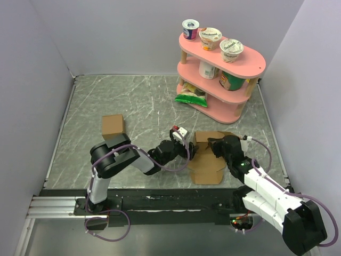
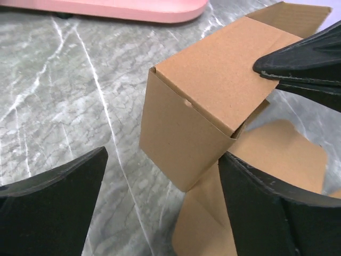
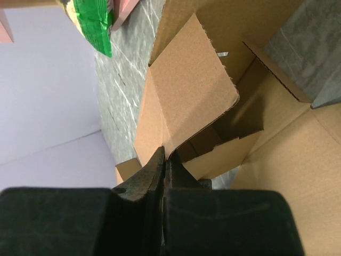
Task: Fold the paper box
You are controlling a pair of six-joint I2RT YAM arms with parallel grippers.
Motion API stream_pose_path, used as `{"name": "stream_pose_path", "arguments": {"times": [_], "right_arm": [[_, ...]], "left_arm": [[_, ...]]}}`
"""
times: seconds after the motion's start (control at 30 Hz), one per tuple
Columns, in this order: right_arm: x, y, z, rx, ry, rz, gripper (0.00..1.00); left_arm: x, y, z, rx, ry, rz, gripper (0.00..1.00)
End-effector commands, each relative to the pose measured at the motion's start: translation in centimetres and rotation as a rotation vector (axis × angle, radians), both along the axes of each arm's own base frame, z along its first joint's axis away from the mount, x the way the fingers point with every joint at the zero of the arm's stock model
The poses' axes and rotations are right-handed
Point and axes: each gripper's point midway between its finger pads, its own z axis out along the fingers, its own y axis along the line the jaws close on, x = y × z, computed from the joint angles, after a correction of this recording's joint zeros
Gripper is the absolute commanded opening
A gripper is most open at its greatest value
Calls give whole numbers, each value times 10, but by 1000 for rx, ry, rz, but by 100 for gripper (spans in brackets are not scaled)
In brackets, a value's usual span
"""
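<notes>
- At the table's [image 1: 133, 101] 4 o'clock: paper box [image 1: 208, 169], half-folded.
- Left gripper [image 1: 187, 152] at its 9 o'clock, jaws wide, empty.
- Right gripper [image 3: 164, 154] jaws closed, tip on box top.

Black-and-white jointed arms [image 1: 264, 186] carry looping purple cables [image 1: 128, 224].

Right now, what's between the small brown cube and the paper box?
The left arm, its open left claw next to the paper box; near the small brown cube, bare table. Seen in the top view.
</notes>
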Motion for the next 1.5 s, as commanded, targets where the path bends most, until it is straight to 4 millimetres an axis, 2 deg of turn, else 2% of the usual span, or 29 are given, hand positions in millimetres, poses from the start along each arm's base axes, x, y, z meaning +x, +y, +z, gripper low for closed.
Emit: {"name": "stream_pose_path", "arguments": {"times": [0.0,0.13,0.17,0.3,0.33,0.47,0.57,0.7,0.77,0.8,0.83,0.93,0.97,1.0,1.1,1.3,1.47], "right_arm": [[-24,-11,-43,-79,162,-1,0],[-24,-10,-44,-77,167,0,0],[-24,-10,-44,-76,164,0,0],[-24,-8,-45,-67,170,2,0],[-24,-7,-45,-67,172,3,0],[-25,-9,-47,-66,175,-4,0],[-26,-11,-47,-69,176,-11,0],[-26,-10,-47,-65,177,-12,0],[-26,-9,-48,-66,182,-8,0],[-25,-8,-47,-65,179,-6,0],[-25,-9,-48,-66,181,-6,0],[-25,-8,-48,-64,179,-8,0],[-26,-9,-48,-66,181,-9,0],[-26,-9,-48,-67,184,-11,0],[-27,-12,-47,-69,182,-22,0],[-29,-18,-47,-77,178,-47,0],[-32,-25,-47,-104,193,-67,0]], "left_arm": [[25,4,22,-25,-117,164,87],[27,10,23,14,-178,284,76],[27,11,18,39,-193,300,77],[31,11,23,31,-232,378,75],[31,11,22,37,-231,391,67],[38,15,20,44,-225,449,54],[38,14,24,35,-243,442,54],[40,14,17,52,-236,453,55],[41,12,14,57,-239,454,60],[41,11,15,55,-239,454,69],[42,10,15,51,-237,456,71],[44,7,11,58,-232,465,73],[46,7,12,58,-236,471,71],[46,8,11,64,-239,477,58],[48,13,9,78,-246,492,34],[49,24,10,132,-300,521,18],[48,35,9,169,-327,547,15]]}}
